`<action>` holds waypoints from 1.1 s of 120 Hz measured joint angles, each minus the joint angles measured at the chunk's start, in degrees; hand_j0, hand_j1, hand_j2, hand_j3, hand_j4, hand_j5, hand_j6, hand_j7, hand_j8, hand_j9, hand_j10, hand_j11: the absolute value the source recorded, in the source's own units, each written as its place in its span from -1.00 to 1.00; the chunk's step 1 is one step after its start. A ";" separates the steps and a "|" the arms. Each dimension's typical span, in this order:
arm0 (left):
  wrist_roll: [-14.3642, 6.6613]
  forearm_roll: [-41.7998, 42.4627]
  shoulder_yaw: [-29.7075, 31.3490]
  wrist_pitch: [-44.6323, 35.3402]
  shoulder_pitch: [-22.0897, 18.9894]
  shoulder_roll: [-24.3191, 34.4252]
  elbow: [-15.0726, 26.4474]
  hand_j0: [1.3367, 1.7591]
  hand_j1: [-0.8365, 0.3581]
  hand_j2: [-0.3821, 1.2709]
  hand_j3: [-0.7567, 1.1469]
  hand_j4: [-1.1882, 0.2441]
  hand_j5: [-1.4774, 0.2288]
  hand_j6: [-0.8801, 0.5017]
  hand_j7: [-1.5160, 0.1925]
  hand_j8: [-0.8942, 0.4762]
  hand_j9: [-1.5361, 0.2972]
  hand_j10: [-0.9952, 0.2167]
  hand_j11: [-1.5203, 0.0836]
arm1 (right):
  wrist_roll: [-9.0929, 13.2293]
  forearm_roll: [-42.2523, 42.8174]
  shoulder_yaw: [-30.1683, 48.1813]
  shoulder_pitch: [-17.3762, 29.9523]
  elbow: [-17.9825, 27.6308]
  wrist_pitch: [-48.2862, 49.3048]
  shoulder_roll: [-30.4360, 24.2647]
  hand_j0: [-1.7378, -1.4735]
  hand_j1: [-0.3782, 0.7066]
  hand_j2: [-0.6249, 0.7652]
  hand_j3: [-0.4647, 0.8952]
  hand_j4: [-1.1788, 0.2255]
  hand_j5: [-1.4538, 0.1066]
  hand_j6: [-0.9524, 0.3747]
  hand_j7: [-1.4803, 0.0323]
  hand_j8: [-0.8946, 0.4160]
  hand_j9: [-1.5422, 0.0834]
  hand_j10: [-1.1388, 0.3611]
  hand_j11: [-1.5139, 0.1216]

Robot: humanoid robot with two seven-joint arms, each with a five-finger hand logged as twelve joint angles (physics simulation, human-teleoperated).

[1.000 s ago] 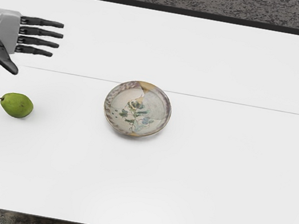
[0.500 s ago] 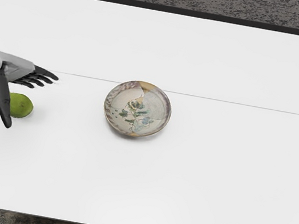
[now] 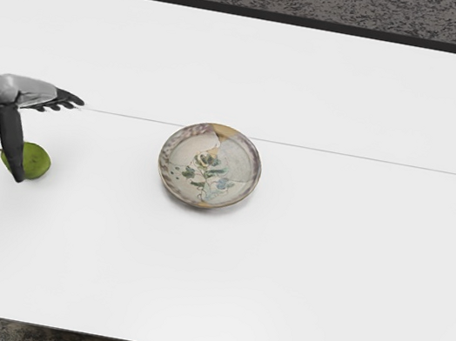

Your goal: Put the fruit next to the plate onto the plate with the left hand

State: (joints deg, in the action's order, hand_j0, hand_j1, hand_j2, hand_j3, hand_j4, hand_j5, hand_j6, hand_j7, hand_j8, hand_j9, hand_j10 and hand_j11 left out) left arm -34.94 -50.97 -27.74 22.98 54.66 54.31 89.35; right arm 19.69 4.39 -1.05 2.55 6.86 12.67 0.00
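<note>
White table [image 3: 324, 276]. We hover left hand [image 3: 29, 93], fingers spread, empty. Pear [image 3: 35, 159] just under thumb, plate [image 3: 252, 159] well beyond fingertips. Pear probably firm, smooth, rollable; we'd wrap widest belly.

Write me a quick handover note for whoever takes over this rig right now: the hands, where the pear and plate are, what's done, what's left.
Left hand: open, above the pear, fingers stretched out, thumb pointing down across the pear's left side. No grasp.
Right hand: not in view.
Pear: on the table, well to the left of the plate.
Plate: mid-table, nothing on it.
Done: hand brought over the pear.
Left: close on the pear, lift, carry it right, set it on the plate.
</note>
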 joint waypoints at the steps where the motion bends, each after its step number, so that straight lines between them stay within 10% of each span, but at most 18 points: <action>1: 0.00 -0.11 0.09 -0.14 0.00 0.04 0.00 0.52 0.93 -0.53 -0.20 0.61 0.69 0.22 0.73 0.25 0.64 0.59 0.85 | 0.00 0.00 0.00 0.00 0.00 0.00 0.00 -0.40 -0.95 -0.10 -0.32 0.68 0.86 0.43 0.96 0.36 0.90 0.52 0.85; 132: -0.06 -13.55 12.79 -20.60 -1.05 -5.99 -0.62 0.52 0.75 -0.50 -0.20 0.48 0.55 0.09 0.59 0.12 0.50 0.43 0.70 | 0.00 -0.05 0.11 0.00 -0.10 -0.14 0.00 -0.40 -0.95 -0.10 -0.32 0.68 0.86 0.43 0.96 0.37 0.90 0.52 0.85</action>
State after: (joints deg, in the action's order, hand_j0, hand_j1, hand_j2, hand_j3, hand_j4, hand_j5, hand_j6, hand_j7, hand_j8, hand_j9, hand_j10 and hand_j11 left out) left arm -35.00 -64.52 -14.95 2.38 53.61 48.32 88.73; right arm 19.69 4.35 -0.94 2.55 6.76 12.53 0.00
